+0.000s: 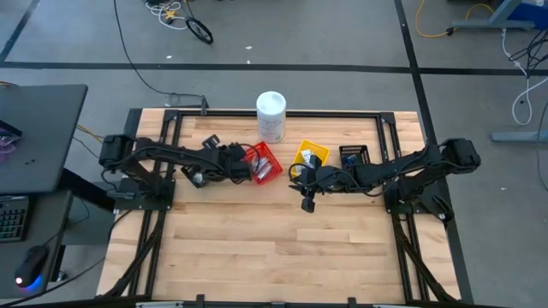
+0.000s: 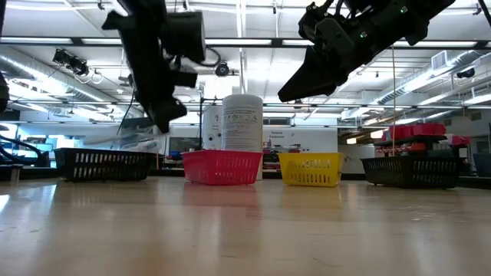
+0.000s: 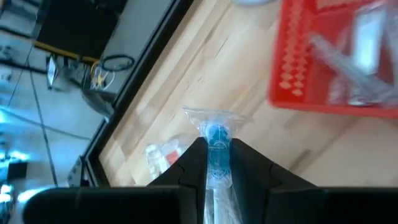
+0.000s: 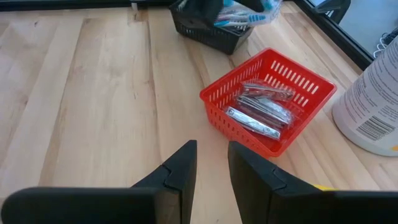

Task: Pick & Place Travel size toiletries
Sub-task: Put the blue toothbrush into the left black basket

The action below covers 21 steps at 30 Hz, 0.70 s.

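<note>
My left gripper point(image 3: 216, 163) is shut on a clear-wrapped blue toothbrush point(image 3: 216, 132). It hangs in the air left of the red bin point(image 1: 264, 162), and the low view shows the left gripper point(image 2: 163, 121) well above the table. Silvery wrapped items point(image 4: 260, 112) lie in the red bin point(image 4: 267, 102). Another wrapped item point(image 3: 160, 155) is up off the wood by the left gripper. More blue toothbrushes point(image 4: 249, 15) show at a black bin point(image 4: 211, 31). My right gripper point(image 4: 211, 168) is open and holds nothing, hovering near the yellow bin point(image 1: 310, 156). My left gripper pinches the wrapped blue toothbrush between its two fingers. The toothbrush's blue end point(image 3: 216, 135) and the clear wrapper's edge stick out past the fingertips, and the toothbrush lies along the fingers. The toothbrush's wrapper point(image 2: 126, 136) is lifted clear of the table.
A tall white canister point(image 1: 271, 115) stands behind the red bin. A second black bin point(image 1: 353, 156) sits right of the yellow one. The bins stand in a row point(image 2: 311, 169) toward the far side. Bare wood point(image 1: 274, 248) fills the near half of the table.
</note>
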Each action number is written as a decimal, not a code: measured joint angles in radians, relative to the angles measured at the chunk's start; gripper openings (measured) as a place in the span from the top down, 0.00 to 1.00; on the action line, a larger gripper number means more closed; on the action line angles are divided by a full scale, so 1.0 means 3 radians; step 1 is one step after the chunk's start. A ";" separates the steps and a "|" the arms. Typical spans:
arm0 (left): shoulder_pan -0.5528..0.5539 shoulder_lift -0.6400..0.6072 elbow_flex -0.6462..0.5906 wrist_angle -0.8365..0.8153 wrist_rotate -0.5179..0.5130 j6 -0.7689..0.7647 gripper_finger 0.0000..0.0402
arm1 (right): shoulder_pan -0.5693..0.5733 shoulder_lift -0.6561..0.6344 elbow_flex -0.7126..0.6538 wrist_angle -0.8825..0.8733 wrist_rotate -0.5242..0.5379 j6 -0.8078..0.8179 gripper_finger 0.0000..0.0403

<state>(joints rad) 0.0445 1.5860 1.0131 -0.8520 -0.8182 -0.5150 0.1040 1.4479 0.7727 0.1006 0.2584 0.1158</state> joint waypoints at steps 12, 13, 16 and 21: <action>0.0311 -0.0227 -0.0440 0.0474 0.0195 -0.0178 0.83 | 0.0001 0.0000 0.0000 -0.0032 -0.0001 0.0000 0.74; 0.0315 -0.0262 -0.0447 0.0437 0.0234 -0.0204 0.83 | 0.0001 0.0000 0.0000 -0.0044 -0.0001 0.0000 0.74; 0.0314 -0.0372 -0.0444 0.0374 0.0153 -0.0274 0.83 | 0.0000 0.0000 0.0000 -0.0079 -0.0001 0.0000 0.74; 0.0301 -0.0483 -0.0441 0.0398 -0.0301 -0.0345 0.82 | 0.0001 0.0001 0.0000 -0.0120 -0.0001 0.0003 0.74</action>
<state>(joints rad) 0.1349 1.4411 0.8809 -0.7325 -0.9084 -0.6184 0.1042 1.4483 0.7727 0.0646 0.2581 0.1168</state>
